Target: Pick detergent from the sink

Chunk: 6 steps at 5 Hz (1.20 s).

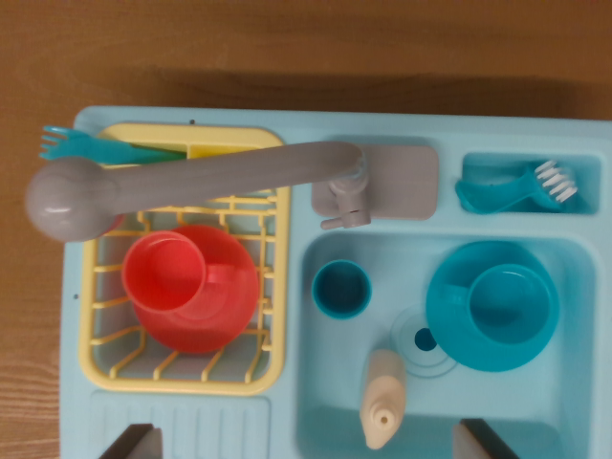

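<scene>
Nothing of the pick is done yet, as far as I can judge. My tool (308, 442) shows only as two dark finger tips at the bottom edge of the wrist view, well apart, with nothing between them but the sink's front edge. The detergent (383, 398) lies on its side in the basin (330, 402), near the basin's front edge, its cap pointing toward that edge. It is untouched. Just beside it are the drain (425, 339) and a small teal cup (341, 290); a larger teal cup on a plate (494, 306) sits toward the basin's back right corner. The bottle lies off toward my right finger (483, 442), not centred between the two. Still left: centre over the bottle, come down, close on its body and lift it clear.
</scene>
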### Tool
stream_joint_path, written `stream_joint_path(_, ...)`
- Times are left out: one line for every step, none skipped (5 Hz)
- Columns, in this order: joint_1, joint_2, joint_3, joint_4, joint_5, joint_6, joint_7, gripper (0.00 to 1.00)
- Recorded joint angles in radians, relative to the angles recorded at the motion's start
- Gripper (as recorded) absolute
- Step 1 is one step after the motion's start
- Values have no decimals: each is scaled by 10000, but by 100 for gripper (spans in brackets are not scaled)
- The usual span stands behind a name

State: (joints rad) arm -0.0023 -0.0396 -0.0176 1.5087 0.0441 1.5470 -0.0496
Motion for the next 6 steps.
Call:
stream_joint_path(-12,12,-16,-279,-16,-288,-10,0)
stream_joint_path(-12,12,-16,-279,-16,-288,-10,0)
stream_joint_path(-26,26,-34,-596,-35,-616,-21,0)
stream_joint_path(-26,26,-34,-596,-35,-616,-21,0)
stream_joint_path(-41,42,-54,-948,-55,-979,-33,0)
stream_joint_path(-41,42,-54,-948,-55,-979,-33,0)
